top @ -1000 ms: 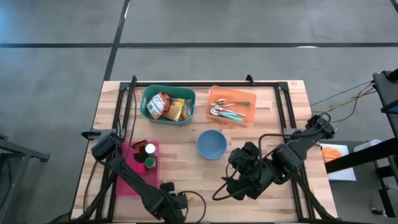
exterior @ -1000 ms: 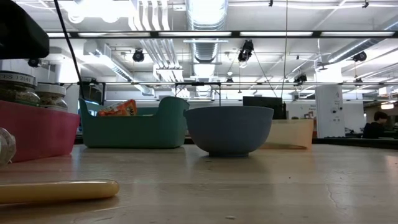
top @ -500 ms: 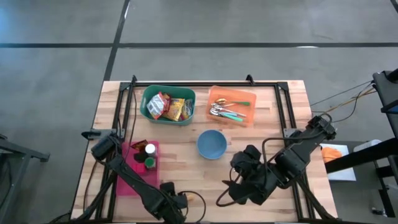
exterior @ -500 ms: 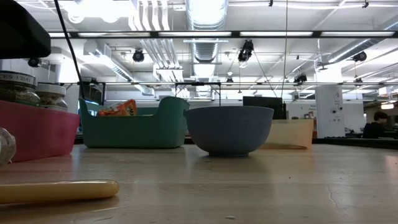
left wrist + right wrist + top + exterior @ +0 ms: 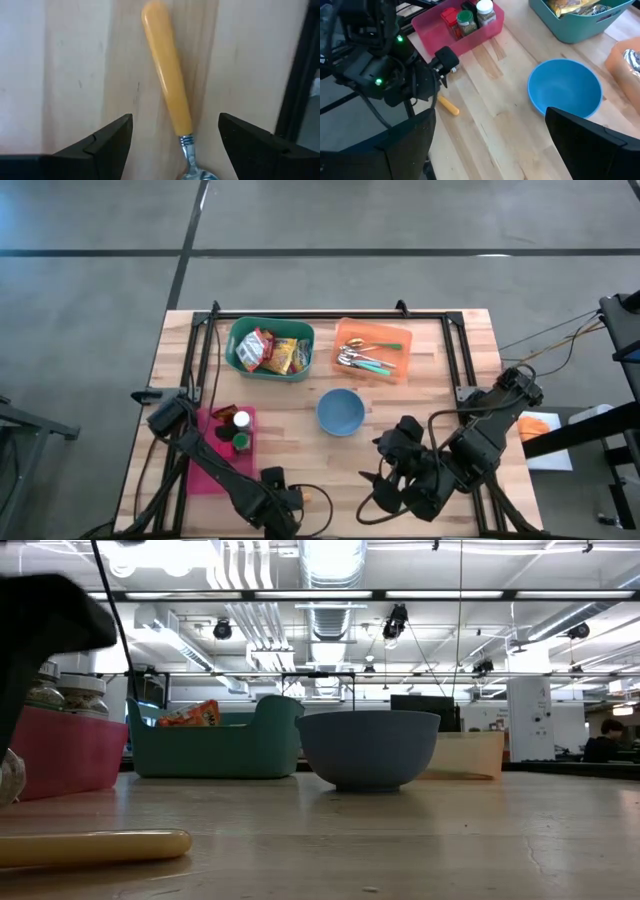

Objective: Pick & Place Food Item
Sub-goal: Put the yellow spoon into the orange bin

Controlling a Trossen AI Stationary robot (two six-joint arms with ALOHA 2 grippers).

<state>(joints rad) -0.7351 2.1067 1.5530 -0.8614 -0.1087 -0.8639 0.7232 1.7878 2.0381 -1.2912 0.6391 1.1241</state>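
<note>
Smooth yellow-handled spoon (image 5: pixel 167 70), seemingly metal-necked, lies on grained wood table (image 5: pixel 65 65).

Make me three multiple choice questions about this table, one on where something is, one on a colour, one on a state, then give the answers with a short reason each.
1. Where does the yellow-handled spoon lie?
A. in the blue bowl
B. on the bare table near the front edge
C. in the green bin

2. What colour is the tray holding the spice jars?
A. pink
B. white
C. black

3. How is the left hand set over the spoon?
A. shut on the handle
B. open, a finger on each side of the handle, not touching
C. holding a snack bag

Answers:
1 B, the left wrist view shows it flat on the wood of the table.
2 A, the pink tray shows in the high view.
3 B, there are clear gaps between the handle and both fingers.
</note>
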